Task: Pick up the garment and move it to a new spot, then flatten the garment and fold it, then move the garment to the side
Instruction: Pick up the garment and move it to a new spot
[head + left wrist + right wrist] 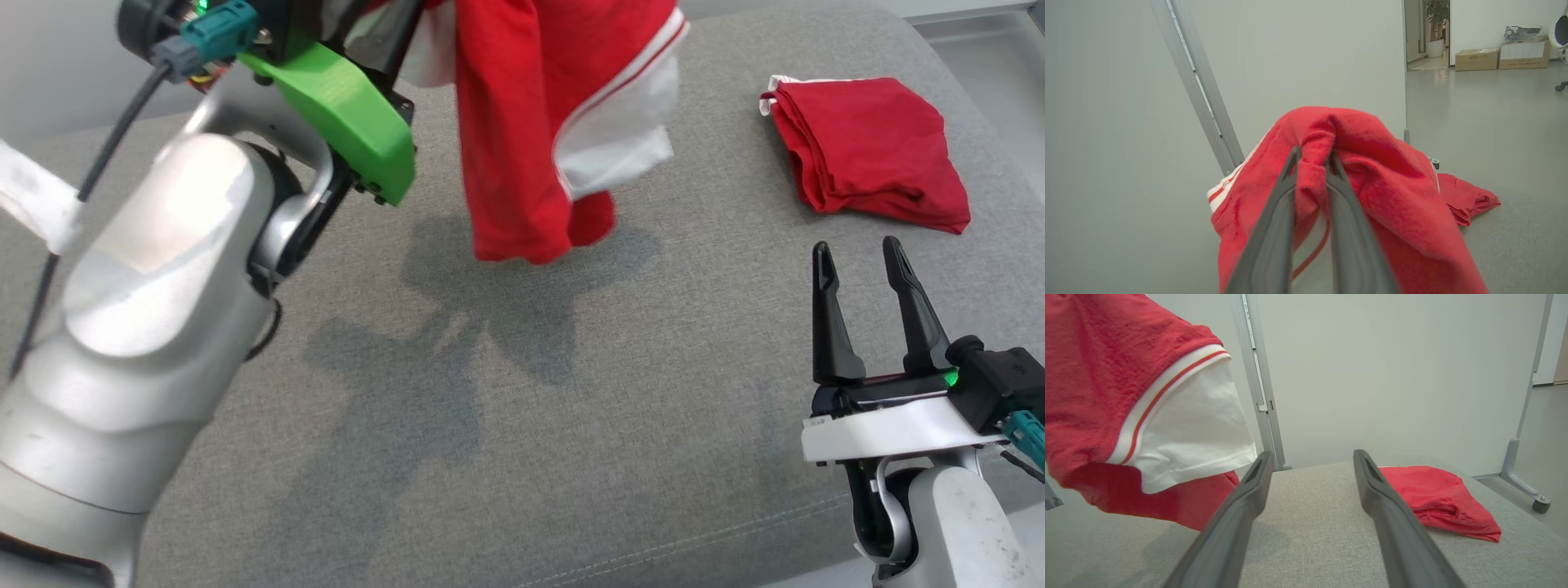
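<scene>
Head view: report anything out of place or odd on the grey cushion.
Nothing is damaged or spilled. The hanging garment dangles bunched from the left gripper, its white sleeve sticking out, above the grey cushion. The folded red garment at the far right lies slightly rumpled.

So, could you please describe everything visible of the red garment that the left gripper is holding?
The garment is red, terry-like cloth with a white panel edged by white-and-red striped trim. It hangs bunched, pinched at a fold by the left gripper, shut on it. It dangles over the grey cushion, casting a shadow; whether its lowest edge touches I cannot tell.
</scene>
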{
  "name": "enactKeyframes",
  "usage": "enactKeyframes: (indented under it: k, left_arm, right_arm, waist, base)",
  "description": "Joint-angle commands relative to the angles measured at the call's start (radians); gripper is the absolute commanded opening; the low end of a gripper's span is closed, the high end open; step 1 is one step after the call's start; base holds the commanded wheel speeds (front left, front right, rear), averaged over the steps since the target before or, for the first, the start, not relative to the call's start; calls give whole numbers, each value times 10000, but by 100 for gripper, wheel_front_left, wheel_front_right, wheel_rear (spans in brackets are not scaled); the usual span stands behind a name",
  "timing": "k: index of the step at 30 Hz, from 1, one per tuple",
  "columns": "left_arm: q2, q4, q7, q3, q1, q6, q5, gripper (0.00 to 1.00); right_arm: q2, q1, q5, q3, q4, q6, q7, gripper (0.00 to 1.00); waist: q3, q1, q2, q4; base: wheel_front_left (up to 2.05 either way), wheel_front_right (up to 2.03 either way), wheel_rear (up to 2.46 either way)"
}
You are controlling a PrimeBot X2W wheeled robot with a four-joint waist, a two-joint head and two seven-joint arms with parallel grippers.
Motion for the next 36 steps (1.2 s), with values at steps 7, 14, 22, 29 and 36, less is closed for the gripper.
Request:
enactKeyframes:
  k: [7, 14, 22, 29, 36]
  left_arm:
    - [-1408, 2155, -1520, 192, 1793, 773, -711, 0]
    - [-1672, 4997, -2557, 320, 2755, 930, -919, 0]
    - [-1742, 6698, -3017, 732, 2830, 896, -980, 0]
    - [-1872, 7316, -3097, 859, 2934, 789, -629, 100]
    - [-1764, 5878, -3095, 1593, 3688, 1056, 516, 100]
  right_arm:
    - [-10, -189, 291, 295, 291, -8, -99, 100]
    - [-10, -298, 198, 288, 334, -8, -91, 100]
    - [-10, -242, 168, 318, 356, -8, -95, 100]
    - [-10, -174, 87, 360, 430, -8, -96, 100]
    - [-12, -30, -27, 214, 500, -8, -95, 100]
  waist:
    - [413, 1, 98, -335]
    - [677, 1, 98, -528]
    - [724, 1, 98, -545]
    - [534, 1, 98, -410]
    - [167, 1, 98, -78]
  base:
    - [0, 0, 0]
    - [0, 0, 0]
    - [0, 0, 0]
    - [0, 0, 0]
    - [0, 0, 0]
